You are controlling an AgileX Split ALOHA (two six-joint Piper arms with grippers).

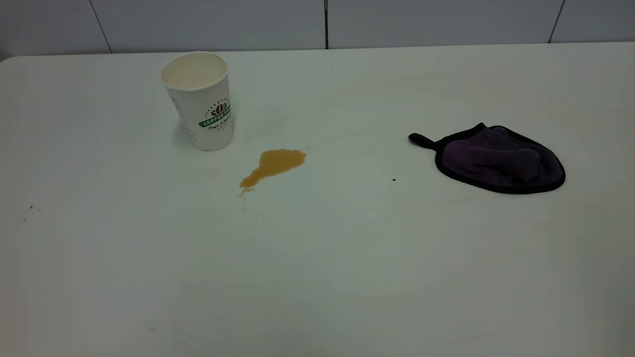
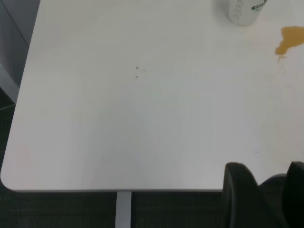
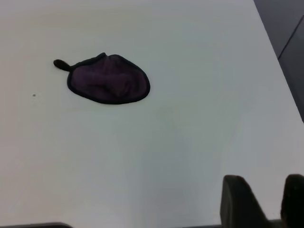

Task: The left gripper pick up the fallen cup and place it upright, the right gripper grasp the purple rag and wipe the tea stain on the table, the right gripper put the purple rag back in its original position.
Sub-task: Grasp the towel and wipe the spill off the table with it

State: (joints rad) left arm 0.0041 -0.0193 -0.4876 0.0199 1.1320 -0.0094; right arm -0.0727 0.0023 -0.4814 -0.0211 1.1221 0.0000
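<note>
Exterior overhead; wrists above table (image 1: 317,277)

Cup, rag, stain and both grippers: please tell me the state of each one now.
cup: upright, apart from the stain.
tea stain: unwiped on the table.
purple rag: lying crumpled, not held.
left gripper: open, holding nothing, at the table edge.
right gripper: open, holding nothing, away from the rag.

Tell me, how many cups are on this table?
1. The cup stands upright left of the table's centre, just behind the brown spill. None looks hidden.
</note>
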